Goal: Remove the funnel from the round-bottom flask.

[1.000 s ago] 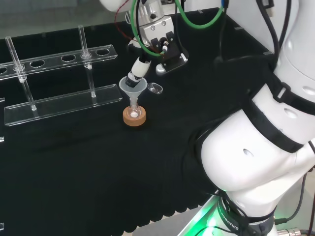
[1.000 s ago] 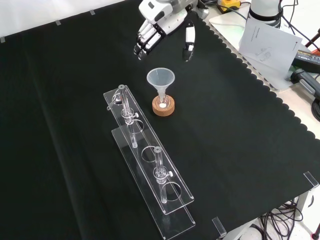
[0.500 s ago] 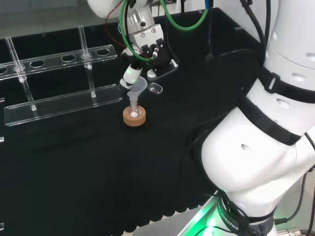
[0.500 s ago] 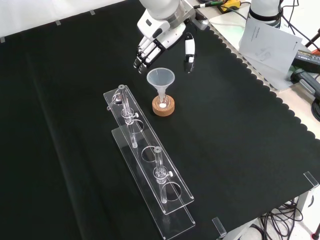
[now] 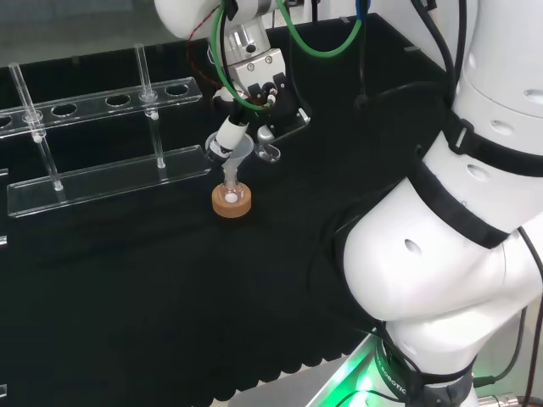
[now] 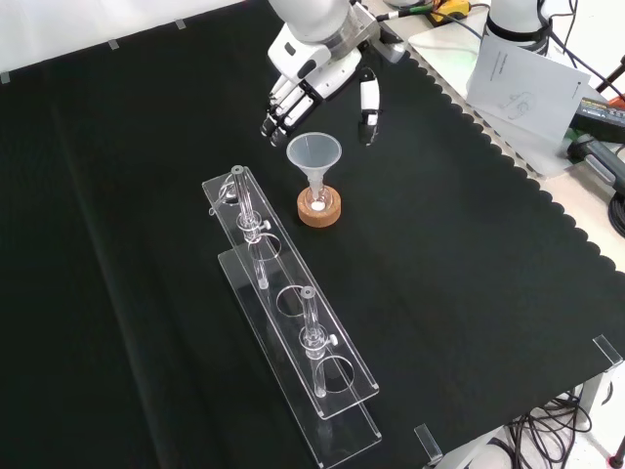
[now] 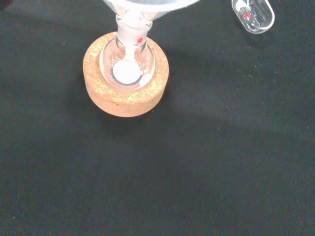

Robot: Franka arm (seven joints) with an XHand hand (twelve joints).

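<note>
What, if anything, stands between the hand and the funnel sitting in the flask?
Nothing visible does. In the front view the hand hangs open just beyond the funnel, fingers on one side of the rim and thumb on the other, with bare cloth between. The clear rack stands on the funnel's other side, away from the hand.

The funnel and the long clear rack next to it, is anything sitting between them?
No. In the front view, just bare black cloth lies between the funnel on its flask and the clear rack.

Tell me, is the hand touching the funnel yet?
Apart. The front view shows the hand spread open behind the funnel, black cloth visible between its fingers and the rim.
</note>
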